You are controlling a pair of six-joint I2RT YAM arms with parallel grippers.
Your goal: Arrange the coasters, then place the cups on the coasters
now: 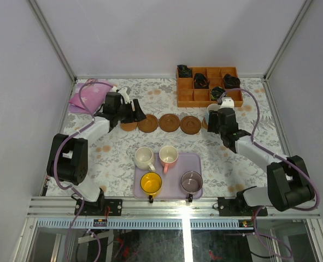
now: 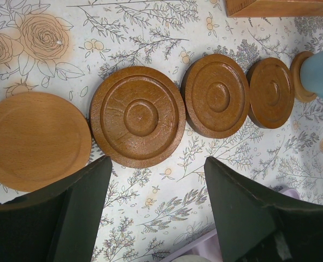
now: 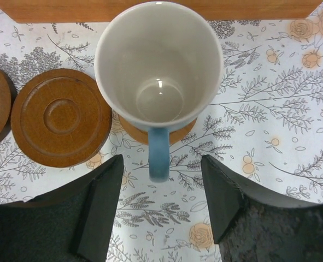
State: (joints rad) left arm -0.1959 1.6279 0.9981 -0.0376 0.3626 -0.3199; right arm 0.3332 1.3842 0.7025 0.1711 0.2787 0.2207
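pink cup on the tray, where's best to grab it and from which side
Probably its rim wall on the right side, coming straight down from above, one finger inside. The pink cup stands upright and open-topped on the tray; the cream cup crowds its left, while its right is free.

My flowered table (image 1: 117,158) holds a lavender tray (image 1: 172,183); beyond the tray lie five coasters (image 1: 170,122) in a row, a wooden box (image 1: 186,98) beyond-right, a pink cloth (image 1: 82,101) beyond-left.

Setting: we see a robotics lab test cell.
Enclosure: we note plain white walls (image 1: 161,33) on three sides.
Bench: we find an aluminium rail (image 1: 150,207) edging the floral-covered table (image 1: 117,158).
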